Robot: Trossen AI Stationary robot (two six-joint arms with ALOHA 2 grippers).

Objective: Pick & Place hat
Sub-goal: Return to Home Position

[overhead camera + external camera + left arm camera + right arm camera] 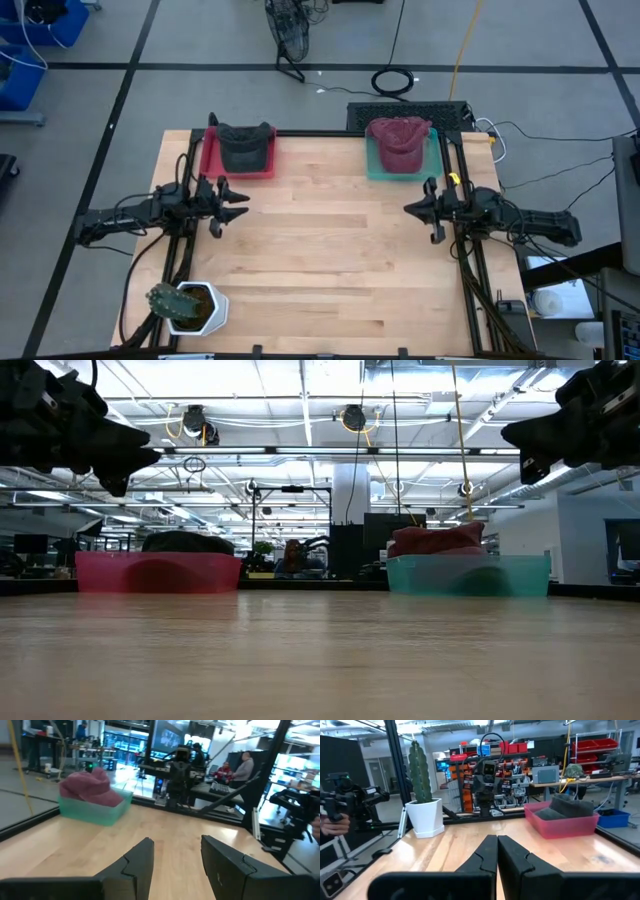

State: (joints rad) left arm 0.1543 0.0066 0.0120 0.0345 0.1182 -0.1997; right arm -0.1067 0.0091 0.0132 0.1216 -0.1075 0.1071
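A dark grey hat (246, 143) lies in a red tray (212, 160) at the table's far left; it also shows in the right wrist view (570, 805). A maroon hat (398, 140) lies in a teal tray (372, 165) at the far right, also seen as the maroon hat (90, 785) in the left wrist view. My left gripper (240, 200) hovers at the table's left edge, pointing level toward the right, open and holding nothing (177, 857). My right gripper (412, 208) hovers at the right edge, pointing level toward the left, shut on nothing (497, 850).
A cactus in a white pot (190, 305) stands at the near left corner. The wide middle of the wooden table (330, 260) lies bare between the two arms. Black frame rails run along both side edges. People show in the room beyond the table.
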